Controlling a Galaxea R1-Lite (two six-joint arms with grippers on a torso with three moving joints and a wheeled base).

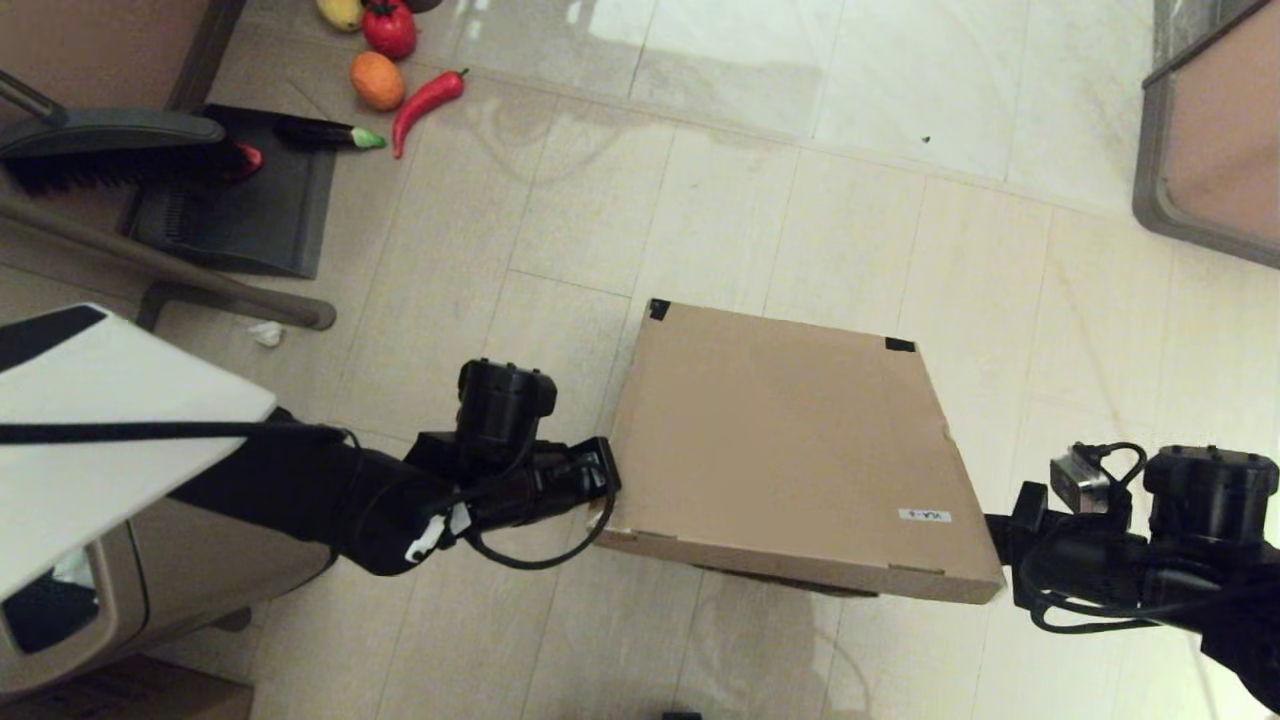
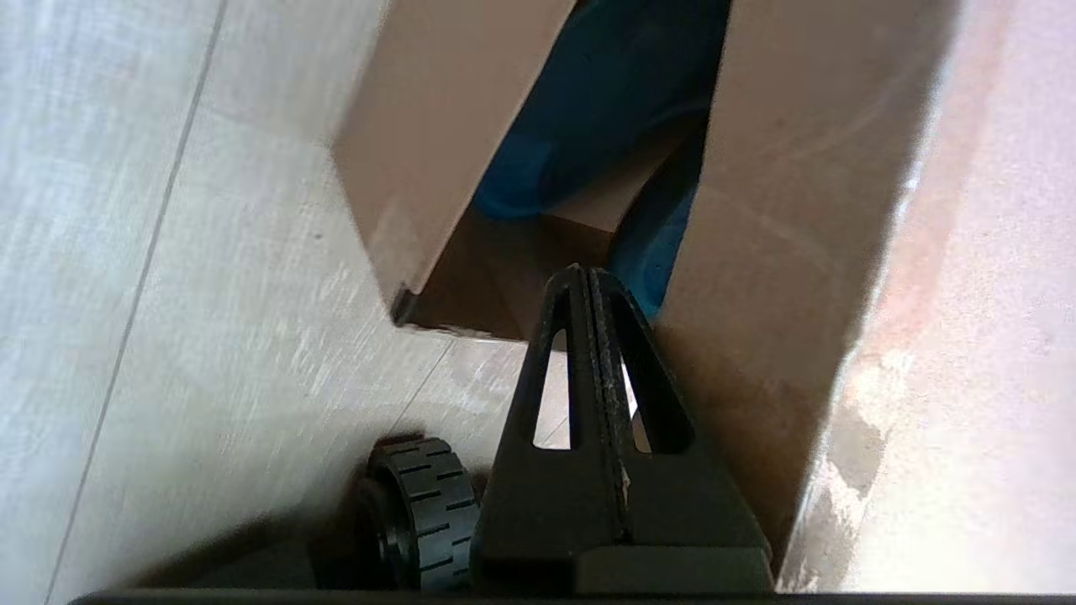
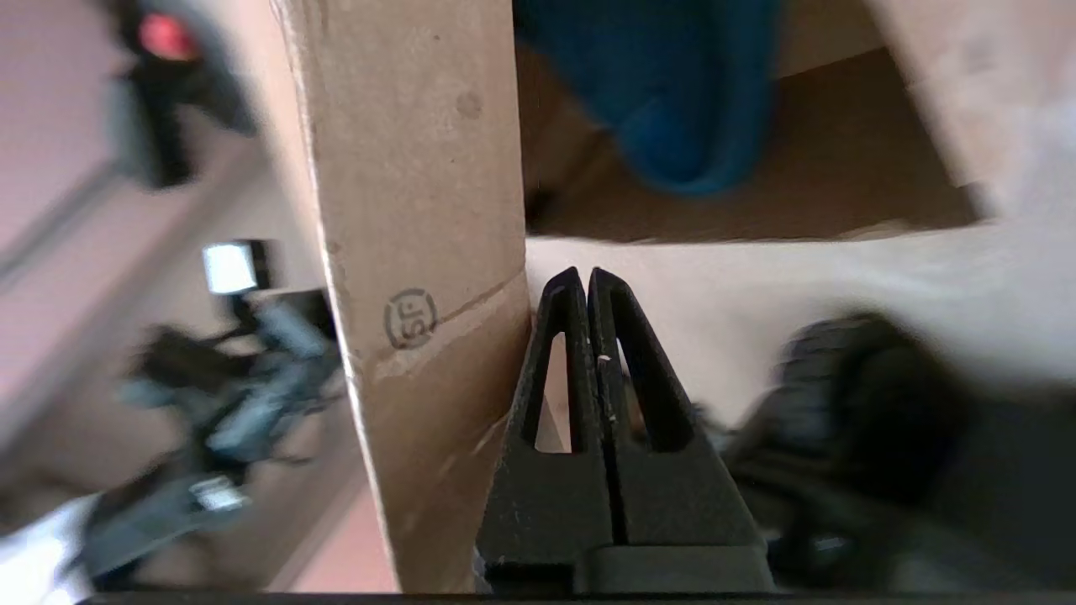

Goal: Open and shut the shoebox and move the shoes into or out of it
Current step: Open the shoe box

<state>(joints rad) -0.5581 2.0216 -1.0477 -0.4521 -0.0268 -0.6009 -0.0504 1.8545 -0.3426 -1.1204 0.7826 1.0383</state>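
- The left gripper (image 1: 598,478) sits at the shoebox's (image 1: 790,440) left edge, near the front corner, low against the lid's (image 1: 780,420) side lip; its jaws are nearly shut, but whether the thin lip is between them I cannot tell, nor whether it is there to pinch or to push or lift with the tips
- In the left wrist view the closed tips of the left gripper (image 2: 586,273) point into the gap between the lid's hanging side flap and the box wall, at the flap's edge; whether they touch the card I cannot tell
- Through that gap the shoes (image 2: 605,92) show as dark blue shapes lying inside the shoebox, beyond the tips and apart from them
- The shoebox stands on the floor (image 1: 700,200) between the two arms, its lid slightly raised at the front, hinge side away from the robot with two dark tape patches at the far corners and a small white label (image 1: 924,515) near the front right
- The right gripper (image 1: 1000,535) mirrors the left at the front right corner; jaws likewise nearly shut, most likely on the lid's lip
- In the right wrist view its tips, the right gripper (image 3: 586,273), lie at the lid's side flap, most likely pinching it, with a blue shoe (image 3: 672,92) visible inside, well past them
- Two arms at opposite sides would keep the wide lid level while it swings
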